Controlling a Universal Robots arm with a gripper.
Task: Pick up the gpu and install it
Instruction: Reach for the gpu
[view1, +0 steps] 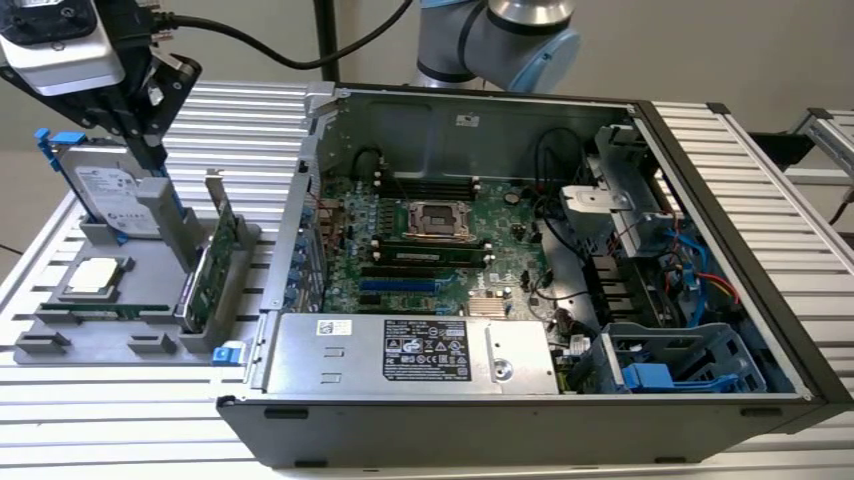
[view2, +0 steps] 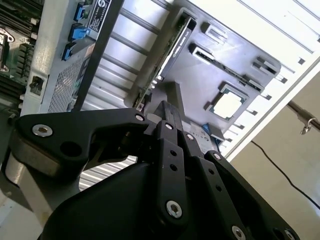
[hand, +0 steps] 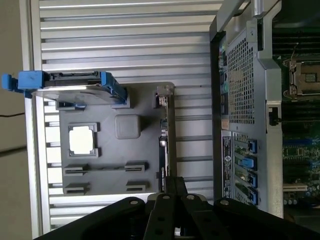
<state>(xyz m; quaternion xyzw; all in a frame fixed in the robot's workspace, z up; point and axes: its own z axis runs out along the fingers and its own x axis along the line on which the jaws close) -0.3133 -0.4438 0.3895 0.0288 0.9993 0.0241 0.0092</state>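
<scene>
Slatted table (view1: 747, 150): grey tray (view1: 150, 270), open computer case (view1: 534, 430).

Exterior view high over computer case (view1: 534, 432); both wrist views above gray tray (hand: 107, 150) (view2: 240, 67).

Grey arm joint (view1: 461, 40) with light-blue cap. Black linkage jaws, silver screws (view2: 173, 208). Black cable (view1: 267, 50) runs off the white wrist housing (view1: 54, 45).

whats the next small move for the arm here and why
Probably lower the gripper toward the top edge of the gpu. The card stands on edge in the grey tray, outside the computer case, and the gripper hangs above the tray, touching nothing.
</scene>
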